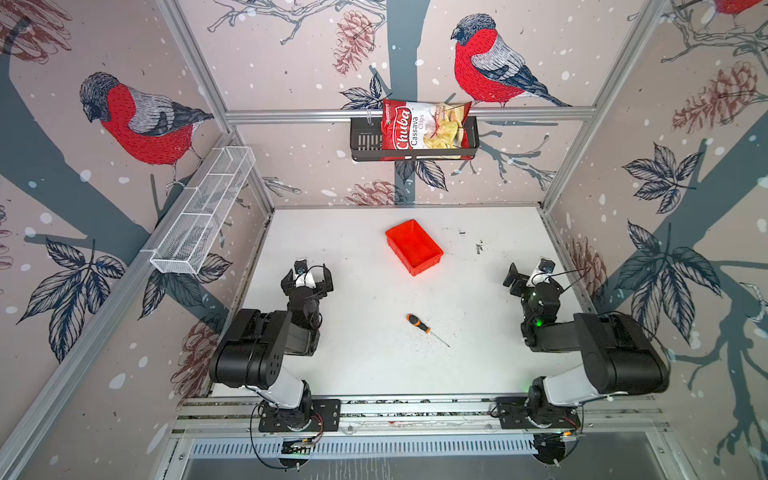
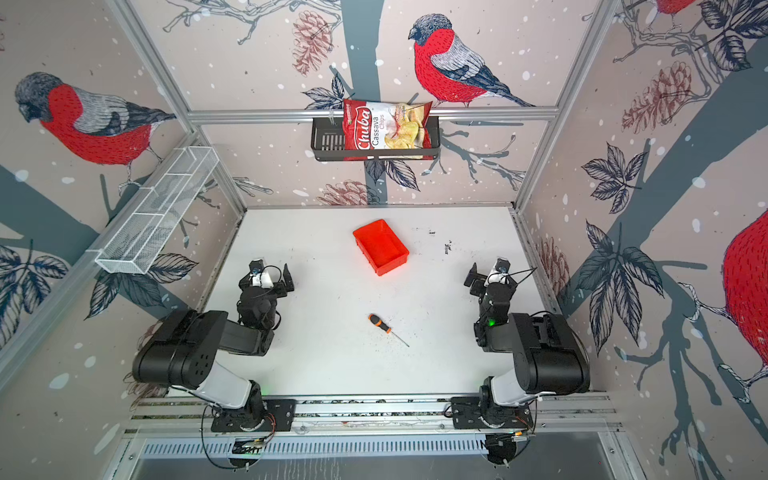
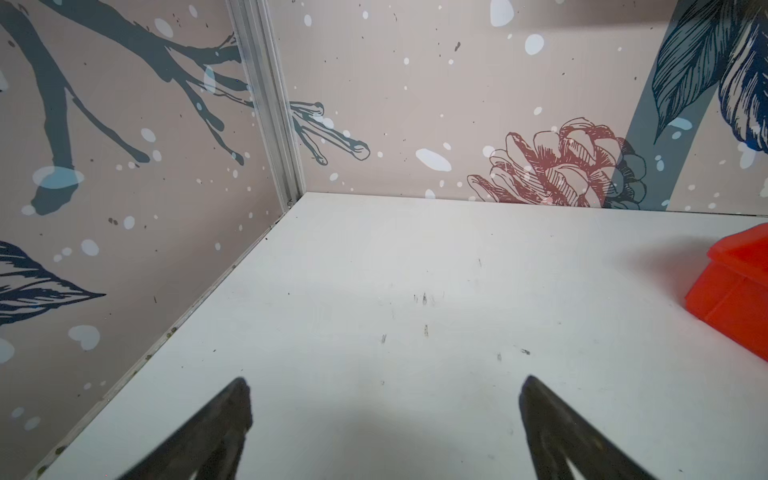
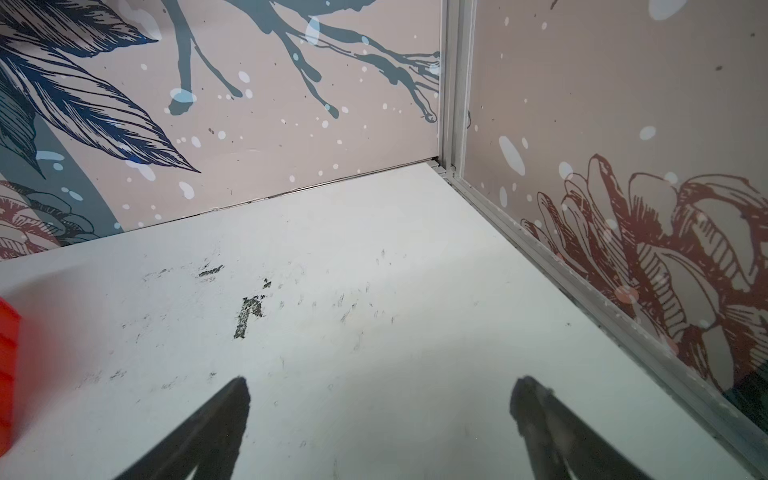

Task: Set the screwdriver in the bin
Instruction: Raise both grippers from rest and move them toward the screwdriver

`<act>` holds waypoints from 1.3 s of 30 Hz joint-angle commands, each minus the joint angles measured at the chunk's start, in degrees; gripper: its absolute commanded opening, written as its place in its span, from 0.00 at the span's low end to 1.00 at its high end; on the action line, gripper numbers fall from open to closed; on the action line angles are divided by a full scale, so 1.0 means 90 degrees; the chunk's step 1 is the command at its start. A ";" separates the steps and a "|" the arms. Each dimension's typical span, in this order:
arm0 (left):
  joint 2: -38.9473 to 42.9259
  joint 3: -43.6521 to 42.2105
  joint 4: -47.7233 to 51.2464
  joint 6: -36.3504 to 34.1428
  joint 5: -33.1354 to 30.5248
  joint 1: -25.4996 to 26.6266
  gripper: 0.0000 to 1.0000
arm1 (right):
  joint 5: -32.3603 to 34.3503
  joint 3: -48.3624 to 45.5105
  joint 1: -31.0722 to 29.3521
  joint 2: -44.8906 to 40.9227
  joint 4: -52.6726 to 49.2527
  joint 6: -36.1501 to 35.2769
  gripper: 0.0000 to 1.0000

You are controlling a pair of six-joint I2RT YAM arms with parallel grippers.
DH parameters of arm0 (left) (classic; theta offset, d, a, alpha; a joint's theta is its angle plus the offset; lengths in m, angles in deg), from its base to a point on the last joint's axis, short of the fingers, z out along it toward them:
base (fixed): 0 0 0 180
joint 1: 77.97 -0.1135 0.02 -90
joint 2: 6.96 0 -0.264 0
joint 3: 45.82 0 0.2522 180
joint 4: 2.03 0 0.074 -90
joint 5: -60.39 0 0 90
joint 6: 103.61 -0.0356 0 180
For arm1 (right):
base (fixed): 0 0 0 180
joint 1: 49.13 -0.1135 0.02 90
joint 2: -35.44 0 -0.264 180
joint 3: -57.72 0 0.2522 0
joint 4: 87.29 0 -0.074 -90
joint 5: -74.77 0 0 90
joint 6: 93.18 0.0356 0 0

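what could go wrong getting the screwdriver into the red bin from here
1. The screwdriver lies flat on the table with a thin shaft; a claw closing on the shaft rather than the handle may slip or roll it.
2. The bin sits skewed with low walls; a low carry could bump and shove it, or the screwdriver could land across the rim.
3. The left claw and right claw both stand open at the sides; reaching together, they might collide.
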 commanded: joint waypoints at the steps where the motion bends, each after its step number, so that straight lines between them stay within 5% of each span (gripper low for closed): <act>1: 0.0005 0.0011 -0.0105 0.0021 -0.0072 -0.0013 0.99 | 0.0062 0.0019 -0.0004 -0.0003 0.0219 -0.0047 1.00; 25: 0.0007 0.0003 -0.0095 0.0019 -0.0057 -0.0013 0.99 | 0.0062 0.0011 0.0000 -0.0011 0.0228 -0.0047 0.99; 30: 0.0022 -0.0045 -0.0185 -0.0084 0.0084 0.0020 0.99 | -0.0391 -0.0001 -0.0070 -0.0108 0.0183 -0.0320 1.00; 39: 0.0898 -0.0110 0.0414 -0.0251 0.0149 0.0157 0.99 | -0.0781 0.0378 -0.0365 -0.1185 -0.1536 -0.0784 1.00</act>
